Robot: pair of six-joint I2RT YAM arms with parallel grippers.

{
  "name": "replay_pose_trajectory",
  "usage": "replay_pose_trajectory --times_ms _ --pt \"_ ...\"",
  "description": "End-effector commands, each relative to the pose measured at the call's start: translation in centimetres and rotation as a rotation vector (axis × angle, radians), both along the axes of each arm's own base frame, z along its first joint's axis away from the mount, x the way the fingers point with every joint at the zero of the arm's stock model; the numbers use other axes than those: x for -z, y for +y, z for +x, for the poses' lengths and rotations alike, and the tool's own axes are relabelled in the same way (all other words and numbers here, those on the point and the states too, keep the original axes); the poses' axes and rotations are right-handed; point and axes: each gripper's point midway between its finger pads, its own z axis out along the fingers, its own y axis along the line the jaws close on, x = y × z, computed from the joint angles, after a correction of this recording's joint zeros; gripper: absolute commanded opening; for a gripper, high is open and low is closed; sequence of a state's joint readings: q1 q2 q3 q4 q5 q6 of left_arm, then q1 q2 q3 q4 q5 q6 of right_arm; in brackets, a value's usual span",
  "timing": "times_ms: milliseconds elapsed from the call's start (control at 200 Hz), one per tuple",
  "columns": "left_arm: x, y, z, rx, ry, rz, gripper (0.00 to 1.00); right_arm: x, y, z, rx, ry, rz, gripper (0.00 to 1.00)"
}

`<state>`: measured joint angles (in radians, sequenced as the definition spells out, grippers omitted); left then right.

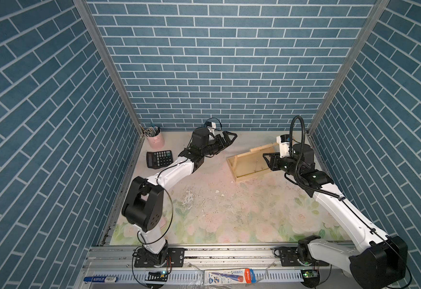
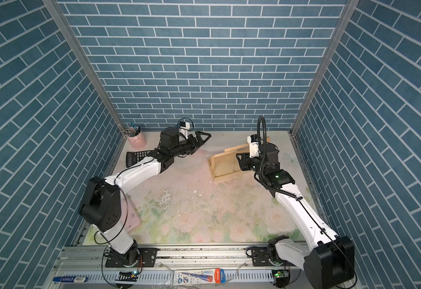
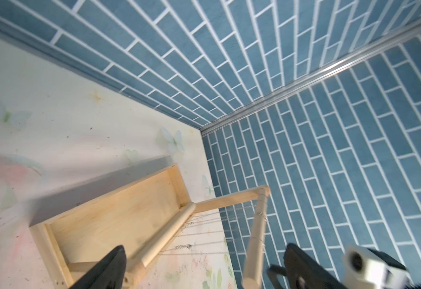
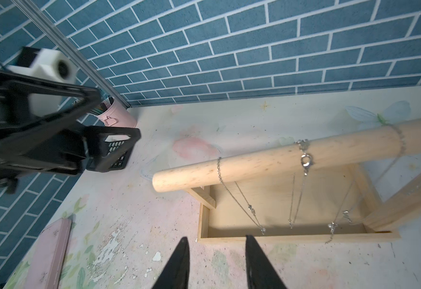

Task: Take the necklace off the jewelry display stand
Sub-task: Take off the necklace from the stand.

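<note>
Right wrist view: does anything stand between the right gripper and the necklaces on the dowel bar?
Nothing visible. The right gripper, jaws apart and empty, faces the necklaces draped over the dowel bar across open air; the jewelry display stand's tray rim sits lower, beneath the chains' ends.

Silver necklaces [image 4: 305, 160] on pale wooden stand [image 4: 254, 164]

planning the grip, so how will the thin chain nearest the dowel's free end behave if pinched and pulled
The chain hangs limp over the dowel bar, so it is probably floppy and very light. Its fine links may slip from a pinch. The stand looks like light wood and might tip if it snags.
</note>
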<state>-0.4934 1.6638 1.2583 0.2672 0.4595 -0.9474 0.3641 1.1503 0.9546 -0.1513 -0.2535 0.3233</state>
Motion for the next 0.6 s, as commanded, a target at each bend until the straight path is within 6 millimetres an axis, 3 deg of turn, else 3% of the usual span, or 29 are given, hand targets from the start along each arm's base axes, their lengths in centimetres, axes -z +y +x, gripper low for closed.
replay_pose_trajectory --times_ms 0,240,595 --pt "1.0 -0.3 -2.9 0.025 -0.021 0.041 0.99 0.6 0.6 0.4 -0.047 -0.023 -0.015 0.38" --pt "1.7 -2.2 -7.9 0.088 -0.029 -0.001 0.99 1.6 1.1 1.2 -0.071 -0.019 -0.006 0.37" --pt "2.9 -2.9 -9.8 0.118 -0.007 -0.004 0.99 2.5 1.3 2.6 -0.08 -0.025 -0.003 0.34"
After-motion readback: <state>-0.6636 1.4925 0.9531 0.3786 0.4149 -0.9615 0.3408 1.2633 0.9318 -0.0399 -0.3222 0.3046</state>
